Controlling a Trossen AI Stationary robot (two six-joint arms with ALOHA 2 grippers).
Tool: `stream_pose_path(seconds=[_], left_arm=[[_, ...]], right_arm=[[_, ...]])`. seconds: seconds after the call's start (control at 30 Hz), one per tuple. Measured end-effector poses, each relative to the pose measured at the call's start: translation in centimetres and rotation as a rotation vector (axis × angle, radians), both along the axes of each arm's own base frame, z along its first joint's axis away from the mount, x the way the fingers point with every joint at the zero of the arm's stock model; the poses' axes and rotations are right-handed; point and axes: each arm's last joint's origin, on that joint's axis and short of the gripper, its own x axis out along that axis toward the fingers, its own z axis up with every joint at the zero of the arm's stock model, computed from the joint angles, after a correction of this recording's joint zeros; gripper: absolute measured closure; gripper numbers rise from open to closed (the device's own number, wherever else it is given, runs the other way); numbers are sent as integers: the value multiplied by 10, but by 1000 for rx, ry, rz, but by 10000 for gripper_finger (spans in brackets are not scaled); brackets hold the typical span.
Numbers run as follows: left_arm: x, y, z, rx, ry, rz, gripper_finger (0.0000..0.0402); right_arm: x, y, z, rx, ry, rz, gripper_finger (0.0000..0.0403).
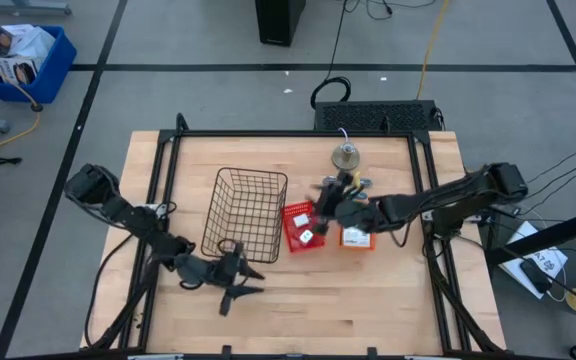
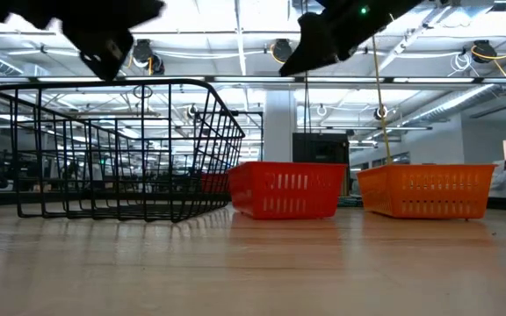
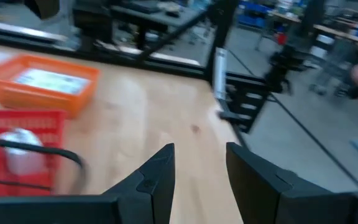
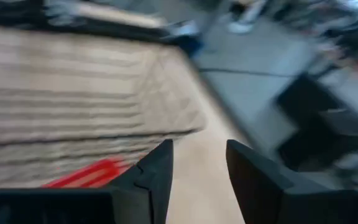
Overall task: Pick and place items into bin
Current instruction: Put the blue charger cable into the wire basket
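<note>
A black wire basket (image 1: 246,213) stands on the wooden table, with a small red bin (image 1: 298,227) and an orange bin (image 1: 356,237) to its right. Small white things (image 1: 306,236) lie in the red bin, and a pale thing (image 3: 50,81) lies in the orange bin. I cannot make out the green strips or the slim tools. My left gripper (image 1: 243,280) (image 3: 201,149) is open and empty, just near of the basket. My right gripper (image 1: 326,200) (image 4: 199,146) is open and empty, above the red bin's far right side.
A round metal thing (image 1: 346,155) sits by the table's far edge. A black frame (image 1: 173,150) runs along the table's sides. Bare wood (image 1: 368,300) stretches along the near right part. In the low view one arm hangs above the basket and the other above the bins.
</note>
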Motion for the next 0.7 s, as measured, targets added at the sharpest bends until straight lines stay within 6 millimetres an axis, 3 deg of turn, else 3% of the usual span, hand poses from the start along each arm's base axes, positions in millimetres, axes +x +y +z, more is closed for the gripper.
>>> stream_pose_path(seconds=[0.17, 0.33, 0.57, 0.7], left_arm=[[13, 21, 1, 12, -10, 86, 254], [24, 41, 3, -1, -25, 150, 254], [31, 58, 2, -24, -10, 152, 254], [34, 64, 2, -4, -11, 138, 254]], right_arm=[[-15, -23, 13, -87, -70, -201, 274], [-27, -55, 20, 18, -37, -84, 277], [-54, -122, 7, 493, 52, 98, 276], [-62, -133, -4, 437, 206, 151, 263]])
